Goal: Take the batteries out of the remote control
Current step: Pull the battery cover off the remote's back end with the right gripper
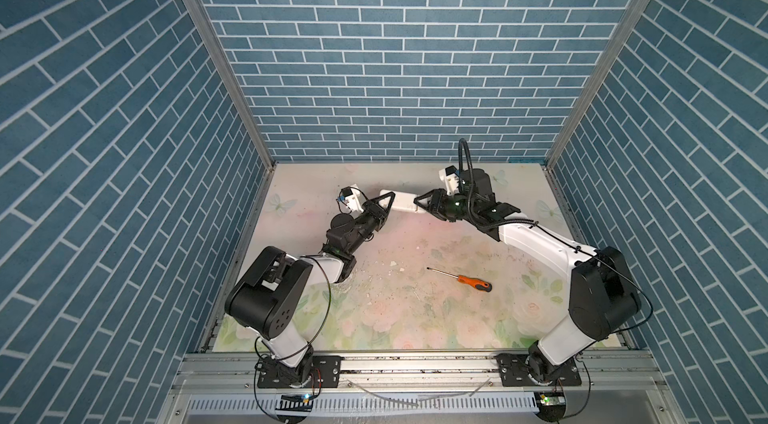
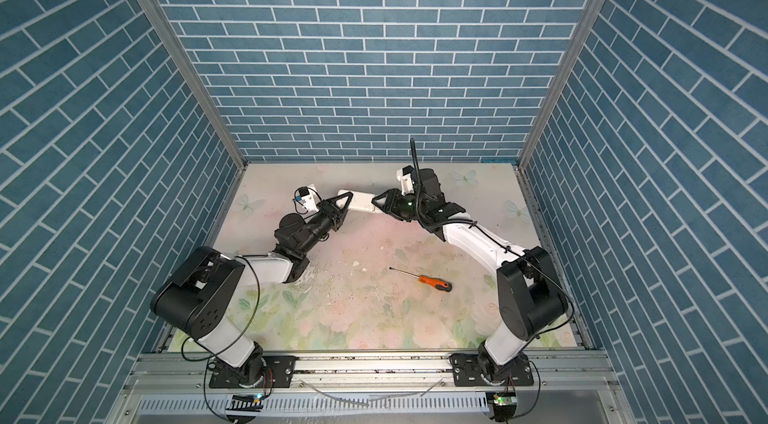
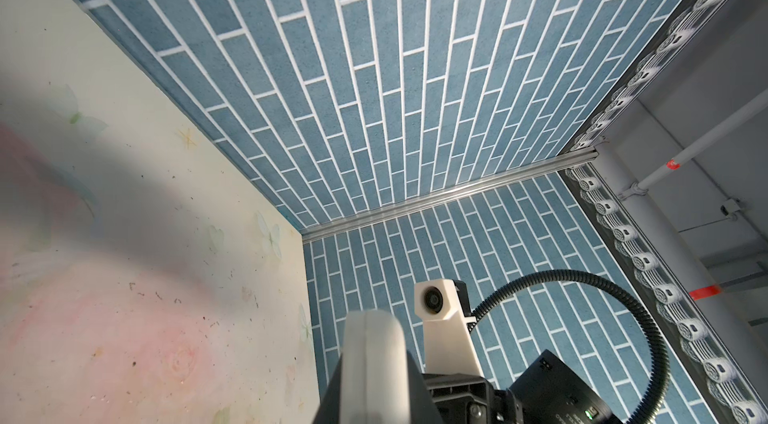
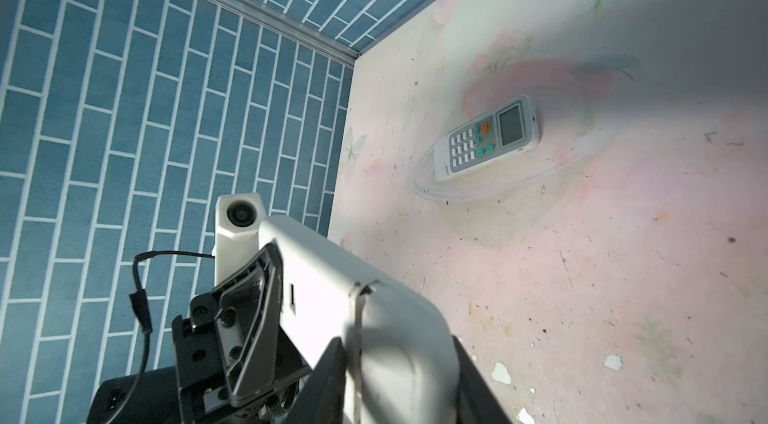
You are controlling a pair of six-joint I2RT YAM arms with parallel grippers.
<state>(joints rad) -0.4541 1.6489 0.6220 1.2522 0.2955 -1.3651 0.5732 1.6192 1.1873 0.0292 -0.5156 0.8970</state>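
In both top views the screwdriver (image 1: 461,278) lies nearest. Beyond it, the raised remote (image 1: 402,202) spans the left gripper (image 1: 385,198), clamped on one end, and the right gripper (image 1: 420,202), still closing toward the other. Right wrist view: batteries unseen, presumably inside; opening its back comes next.

Both top views are bright, sharp and evenly lit from overhead. Only short soft shadows fall under the arms on the pale floral-printed bench (image 1: 415,243), and the blue brick-patterned walls (image 1: 374,69) stretch steeply toward the frame edges under the wide lens. In the wrist views a broad, blurred grey shadow crosses the bench, and the white plastic remote control (image 4: 374,318) close to the lens is out of focus, its lit face washed out by glare.
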